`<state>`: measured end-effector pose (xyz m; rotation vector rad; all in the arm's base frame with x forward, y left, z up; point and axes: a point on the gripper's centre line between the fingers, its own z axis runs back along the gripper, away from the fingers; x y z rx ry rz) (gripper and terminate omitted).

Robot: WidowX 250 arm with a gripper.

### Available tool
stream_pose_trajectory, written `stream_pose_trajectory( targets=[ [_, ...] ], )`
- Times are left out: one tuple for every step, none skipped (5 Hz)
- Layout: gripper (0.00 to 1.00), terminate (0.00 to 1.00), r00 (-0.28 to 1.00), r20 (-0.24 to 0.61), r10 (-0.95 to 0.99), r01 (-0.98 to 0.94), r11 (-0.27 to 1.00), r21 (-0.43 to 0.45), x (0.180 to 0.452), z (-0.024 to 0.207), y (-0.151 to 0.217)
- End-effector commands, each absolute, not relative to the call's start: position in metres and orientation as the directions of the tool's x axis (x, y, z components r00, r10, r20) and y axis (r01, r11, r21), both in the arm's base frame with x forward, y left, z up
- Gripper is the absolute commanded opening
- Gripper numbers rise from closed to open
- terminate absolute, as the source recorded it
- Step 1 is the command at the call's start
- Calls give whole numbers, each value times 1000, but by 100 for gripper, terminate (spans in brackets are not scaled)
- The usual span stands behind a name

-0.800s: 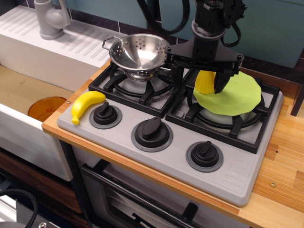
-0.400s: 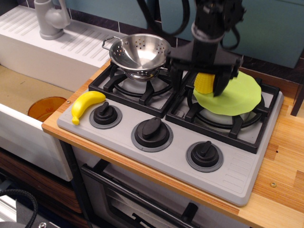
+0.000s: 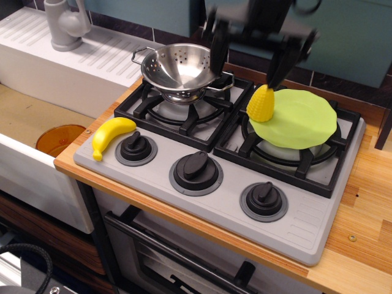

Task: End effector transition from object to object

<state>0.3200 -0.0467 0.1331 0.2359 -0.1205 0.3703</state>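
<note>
1. Where writing is sought, none can be read: the three black knobs [image 3: 197, 168] and the grey stove panel [image 3: 294, 226] carry no legible marks or brand.
2. End effector [image 3: 248, 52] sits high at the top edge of frame, blurred; its horizontal bar spans from above the colander's right rim to above the corn.
3. Fingers [image 3: 218, 48] hang downward, spread wide apart, with nothing between them. Left-of-frame finger overlaps the colander's right side in view; right-of-frame finger hangs above and just right of the corn tip.
4. Contact between fingers and colander cannot be told because of blur.
5. Yellow corn [image 3: 261, 104] stands tilted on the left edge of the green plate [image 3: 301, 119], right under the tip of the right-of-frame finger.
6. Green plate lies on the far-right burner grate [image 3: 294, 160], towards the far right corner of the bench.
7. Steel colander [image 3: 179, 67] rests on the far-left burner, upright, empty as far as visible.
8. Banana [image 3: 111, 136] lies on the grey panel at the stove's left edge, beside the leftmost knob.
9. Wooden bench [image 3: 361, 214] shows along the right and near edges around the stove.
10. Orange dish [image 3: 59, 138] lies in the sink well left of the bench; grey faucet [image 3: 65, 23] stands at far left.
</note>
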Motion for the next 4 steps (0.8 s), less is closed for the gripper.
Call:
stream_pose_trajectory(
  targets=[
    [100,0,931,174,321,-354,912,207,305,178,-29],
    [100,0,950,217,225,-264,949,172,296,172,17],
    [100,0,947,275,165,-214,964,159,301,159,49],
    [100,0,943,309,121,-175,973,152,311,151,74]
  ],
)
